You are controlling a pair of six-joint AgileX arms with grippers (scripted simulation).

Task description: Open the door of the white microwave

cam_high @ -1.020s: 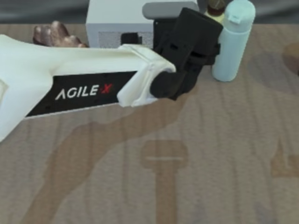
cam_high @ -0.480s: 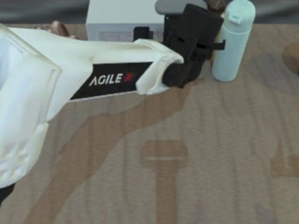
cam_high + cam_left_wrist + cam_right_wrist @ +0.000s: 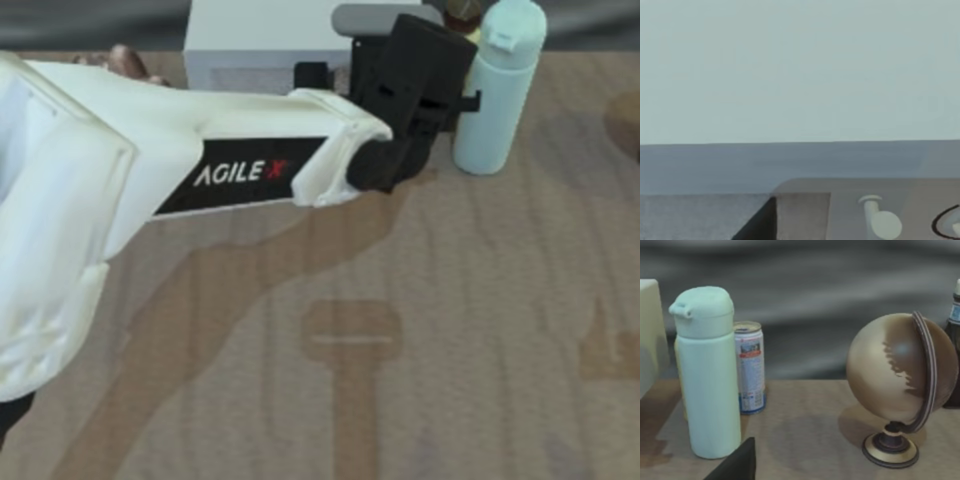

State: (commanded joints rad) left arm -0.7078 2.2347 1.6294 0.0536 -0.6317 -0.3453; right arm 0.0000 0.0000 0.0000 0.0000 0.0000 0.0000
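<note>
At the far edge of the desk, near the middle of the top view, stands the white microwave, and everything else can be placed from it. The left arm reaches across from the near-left side, its white link with the AgileX label lying in front of the microwave, and its black left tool sits right at the microwave's right front corner, over the grey part that shows there. How far this tool is open, and whether it has hold of anything, I cannot tell: its fingers are hidden under the wrist from above. Of the door only a thin strip of speckled grey window shows, along the microwave's front just above the arm; whether it stands ajar cannot be judged. The left wrist view looks closely at the microwave's front, with a corner of the mesh window and a round silver knob on the panel beside it. Just right of the microwave stands a pale mint bottle, with a drinks can behind it and a brown globe farther right. A brown lumpy object peeks out left of the microwave. Of the right tool only a black finger is seen, at the bottom of the right wrist view.
</note>
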